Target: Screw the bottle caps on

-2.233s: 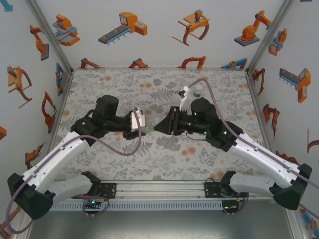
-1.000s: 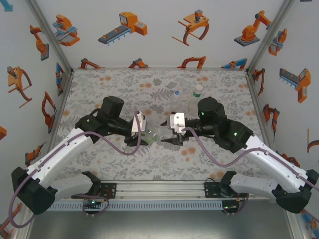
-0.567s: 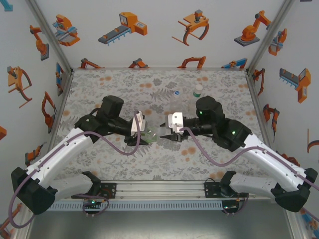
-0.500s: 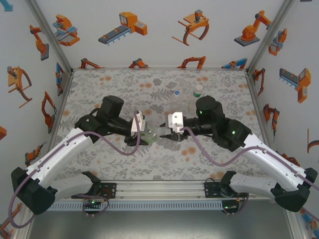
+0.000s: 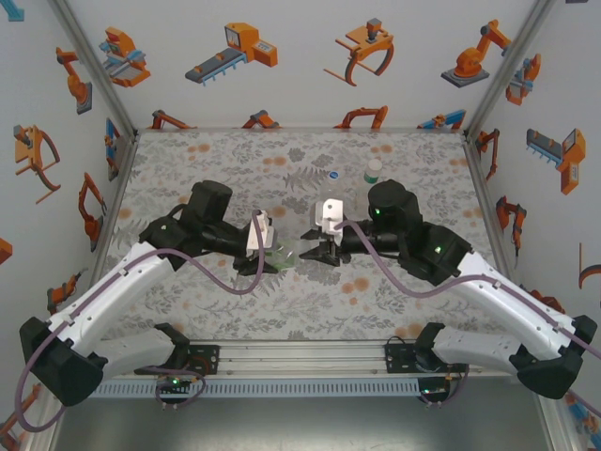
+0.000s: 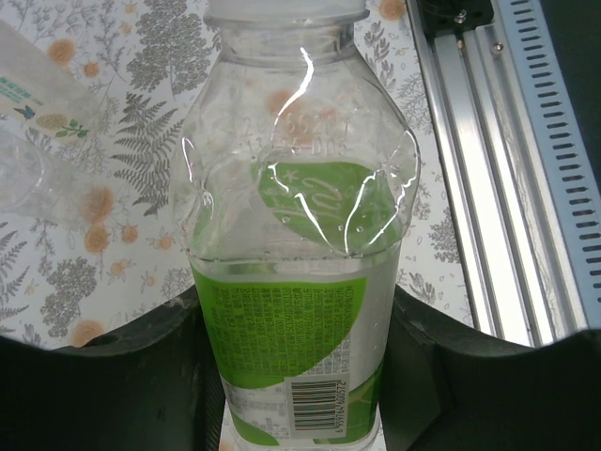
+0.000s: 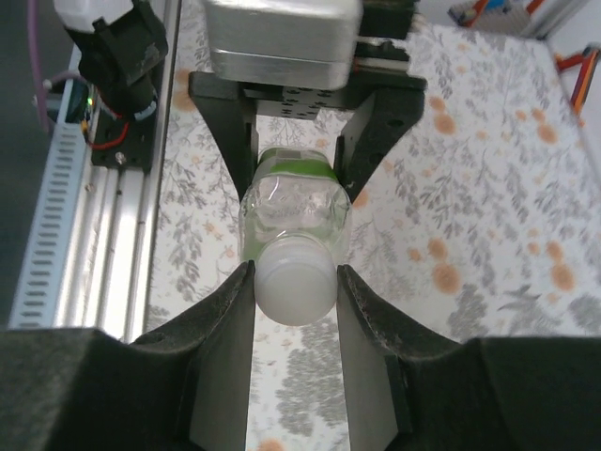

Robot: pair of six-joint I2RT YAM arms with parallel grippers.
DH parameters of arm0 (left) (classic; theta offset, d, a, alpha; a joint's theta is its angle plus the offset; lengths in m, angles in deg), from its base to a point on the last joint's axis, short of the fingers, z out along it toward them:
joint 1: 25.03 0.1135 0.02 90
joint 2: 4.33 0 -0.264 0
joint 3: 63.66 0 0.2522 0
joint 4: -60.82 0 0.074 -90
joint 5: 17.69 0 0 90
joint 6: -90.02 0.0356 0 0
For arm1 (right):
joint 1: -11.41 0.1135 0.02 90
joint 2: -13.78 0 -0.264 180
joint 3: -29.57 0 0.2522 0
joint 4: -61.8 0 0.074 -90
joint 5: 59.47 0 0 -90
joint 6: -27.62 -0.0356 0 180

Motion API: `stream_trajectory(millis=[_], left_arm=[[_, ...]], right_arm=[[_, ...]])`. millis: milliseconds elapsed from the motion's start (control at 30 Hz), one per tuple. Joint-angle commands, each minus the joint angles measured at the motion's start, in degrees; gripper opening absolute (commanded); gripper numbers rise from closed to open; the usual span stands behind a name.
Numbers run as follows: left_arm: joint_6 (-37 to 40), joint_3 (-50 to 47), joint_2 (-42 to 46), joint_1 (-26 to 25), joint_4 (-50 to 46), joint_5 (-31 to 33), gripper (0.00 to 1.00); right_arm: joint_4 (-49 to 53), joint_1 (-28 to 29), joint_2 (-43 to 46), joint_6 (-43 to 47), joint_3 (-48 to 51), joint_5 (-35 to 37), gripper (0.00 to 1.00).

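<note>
My left gripper (image 5: 272, 254) is shut on the labelled body of a clear bottle (image 6: 296, 235), which is tilted with its neck pointing up and to the right. A whitish cap (image 7: 296, 277) sits on that neck. My right gripper (image 7: 296, 284) is shut on the cap, with a finger pressed to each side; from above this gripper (image 5: 315, 252) meets the bottle's mouth at mid-table. The blue cap (image 5: 334, 174) tops a second clear bottle (image 6: 28, 122) behind the right wrist, and most of that bottle is hidden from above.
A small green-and-white bottle with a white top (image 5: 374, 171) stands at the back right, close to the right arm's elbow. The aluminium rail (image 6: 498, 188) runs along the near table edge. The floral table cover (image 5: 207, 160) lies bare at the back left.
The right gripper has stayed at the held bottle's mouth, taken hold of the whitish cap and rolled about its axis. The left arm holds steady.
</note>
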Motion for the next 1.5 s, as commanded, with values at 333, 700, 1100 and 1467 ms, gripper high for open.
stream_trajectory(millis=[333,700,1100,1467], left_arm=[[-0.5,-0.3,3.1,-0.6,4.0,3.2,0.0],[-1.3,-0.6,3.3,-0.6,4.9,5.1,0.0],[-4.0,-1.4,2.8,-0.6,8.0,13.0,0.0],[-4.6,-1.3,2.7,-0.6,8.4,14.9,0.04]], right_arm=[[-12.1,0.3,3.3,-26.7,6.6,14.8,0.0],[-10.1,0.3,2.3,-33.5,3.3,19.1,0.47],[-8.7,0.3,-1.9,-55.6,2.2,23.4,0.56],[-8.3,0.3,-3.8,-58.6,1.4,23.7,0.36]])
